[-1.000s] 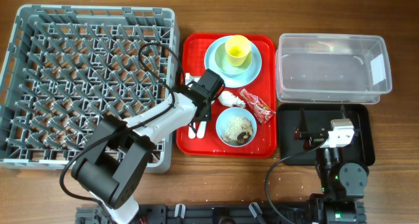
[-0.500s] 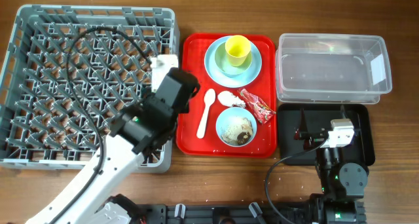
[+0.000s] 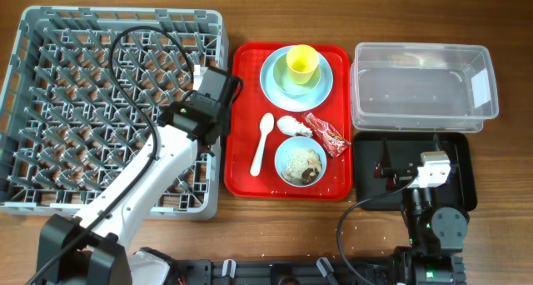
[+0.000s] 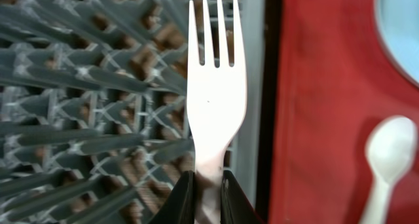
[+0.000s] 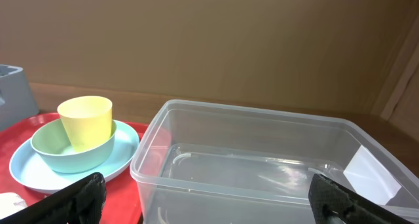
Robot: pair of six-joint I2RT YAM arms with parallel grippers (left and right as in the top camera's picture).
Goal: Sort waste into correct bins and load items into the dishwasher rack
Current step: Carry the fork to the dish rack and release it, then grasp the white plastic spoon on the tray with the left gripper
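Left hand (image 4: 204, 185): I see it clamped on the handle of the white fork (image 4: 213, 99), the fingers tight against either side.
Fork: its tines point away from my wrist camera. It hangs over the right edge of the dishwasher rack (image 3: 33, 193), just beside the red tray (image 3: 250, 181).
Right hand (image 5: 208, 199): fingers spread wide apart and holding nothing. From overhead it sits over the black tray (image 3: 462, 152).
Spoon (image 3: 262, 139): lying on the red tray, left of the tissue.
Waste: the crumpled tissue (image 3: 291, 125) and the red wrapper (image 3: 326, 133) lie side by side mid-tray. The crumbs are in the near bowl (image 3: 300, 162).
Plate (image 3: 326, 83): at the far end of the red tray. It carries a second bowl (image 5: 49, 152) with the yellow cup (image 3: 301, 63) upright inside.
Clear tub (image 3: 416, 47): on the table (image 3: 250, 235) right of the red tray, just behind the black tray.
Rack contents: I can only make out bare pegs around the arm.
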